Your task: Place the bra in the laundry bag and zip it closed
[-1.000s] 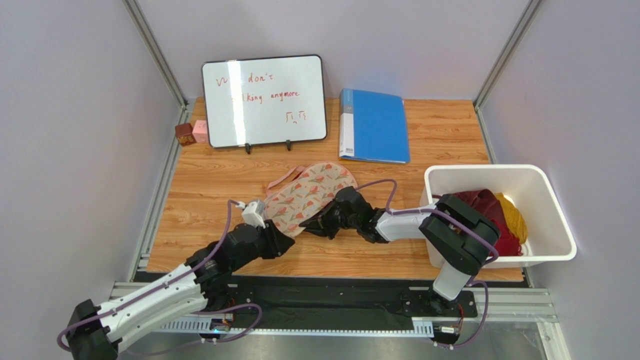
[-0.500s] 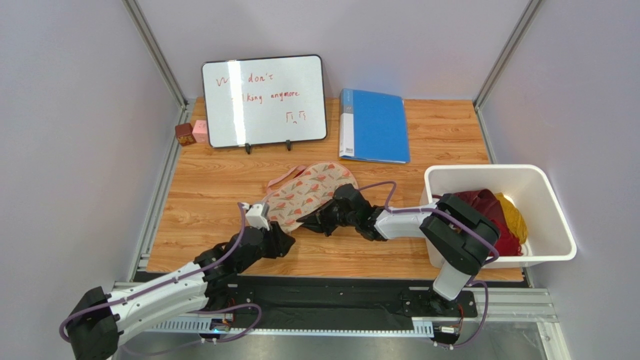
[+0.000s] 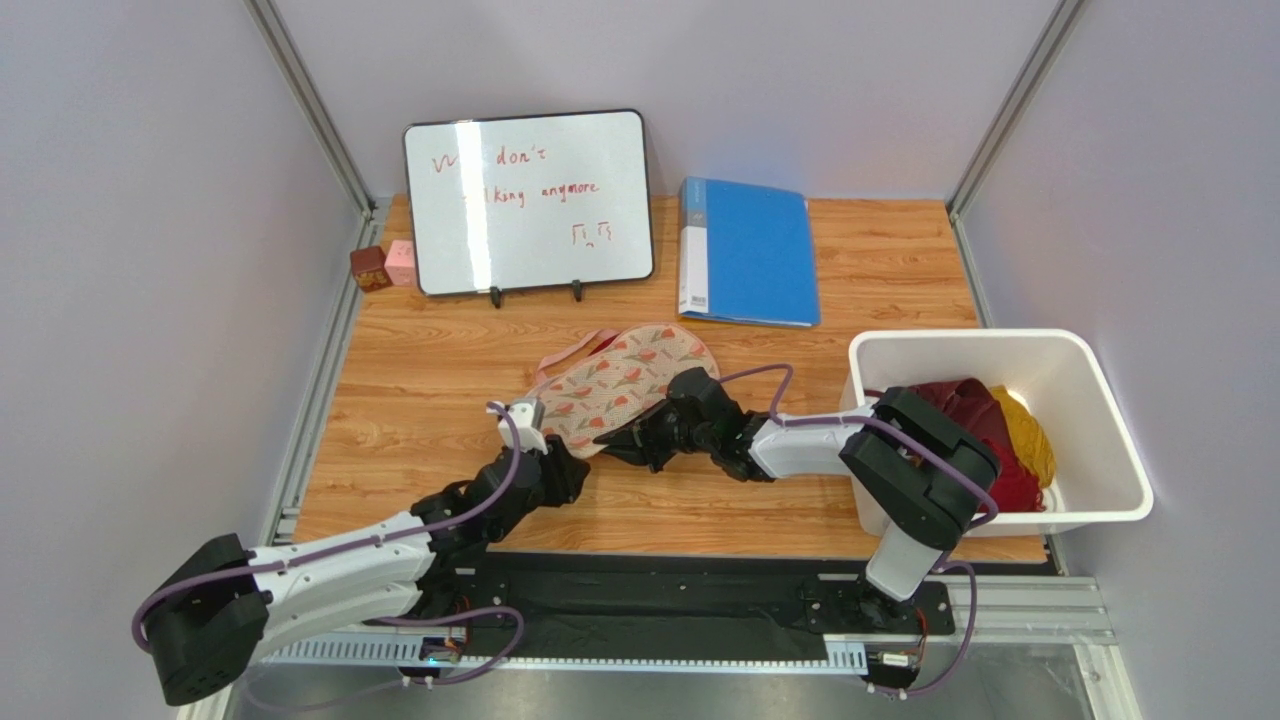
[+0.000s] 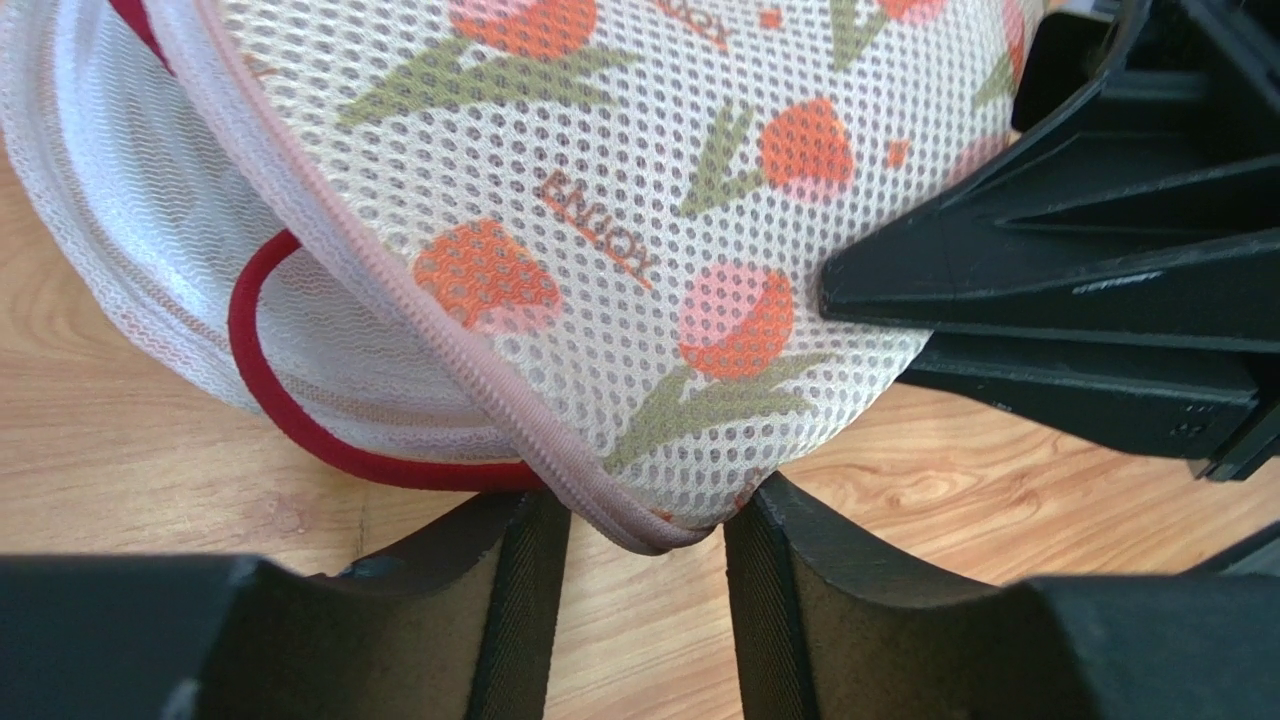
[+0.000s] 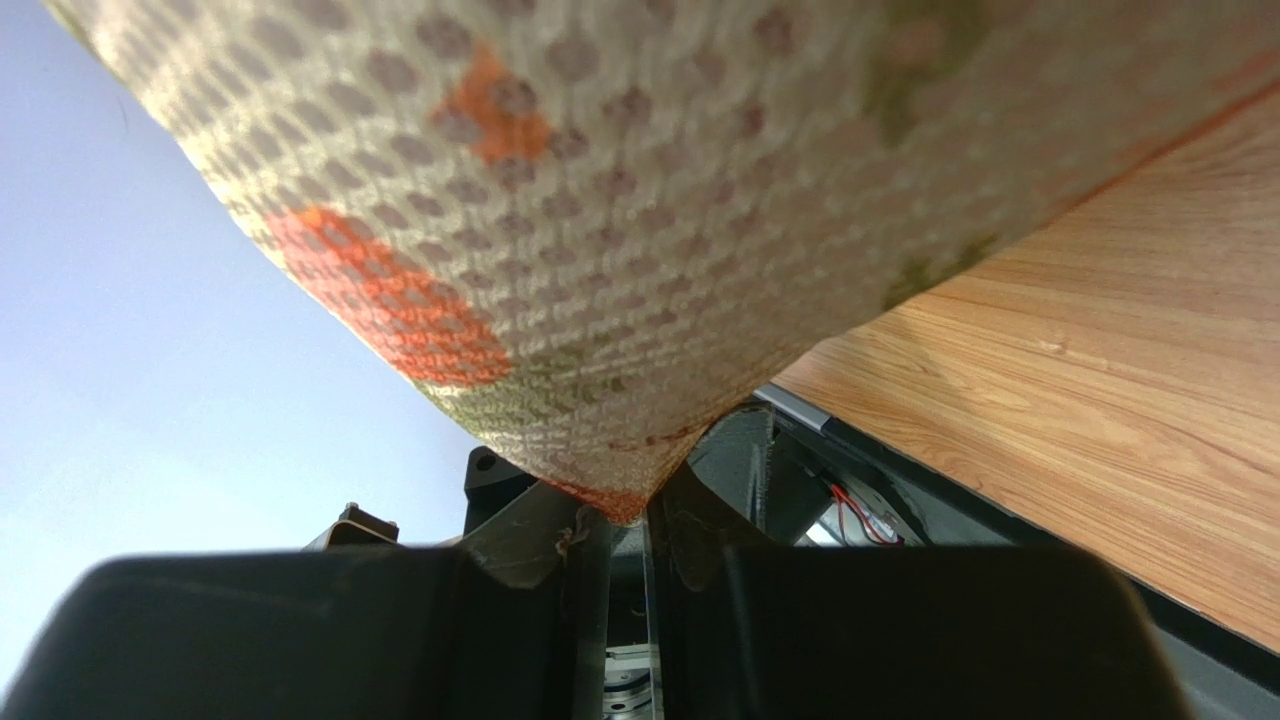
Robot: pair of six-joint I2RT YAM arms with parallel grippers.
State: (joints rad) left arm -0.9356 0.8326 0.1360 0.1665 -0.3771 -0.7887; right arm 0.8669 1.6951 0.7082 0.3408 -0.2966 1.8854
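Observation:
The laundry bag [image 3: 628, 372], a cream mesh pouch with a pink and green print, lies mid-table. It fills the left wrist view [image 4: 646, 225], its pink zipper trim [image 4: 451, 360] running along the open edge. A dark red strap of the bra [image 4: 293, 420] loops out of the opening; the cups are hidden. My left gripper [image 4: 646, 593] is open, its fingers on either side of the bag's near corner, also seen from above [image 3: 568, 453]. My right gripper [image 5: 631, 518] is shut on the bag's mesh edge and holds it lifted; from above it is at the bag's near right side [image 3: 616, 447].
A white bin [image 3: 1104, 435] with red and yellow clothes [image 3: 999, 428] stands at the right. A whiteboard [image 3: 526, 200], a blue folder [image 3: 747, 251] and two small blocks [image 3: 383, 266] stand at the back.
My left arm has moved a little forward and down, bringing its gripper to the bag's near corner. The right gripper has kept its hold and the bag has shifted slightly.

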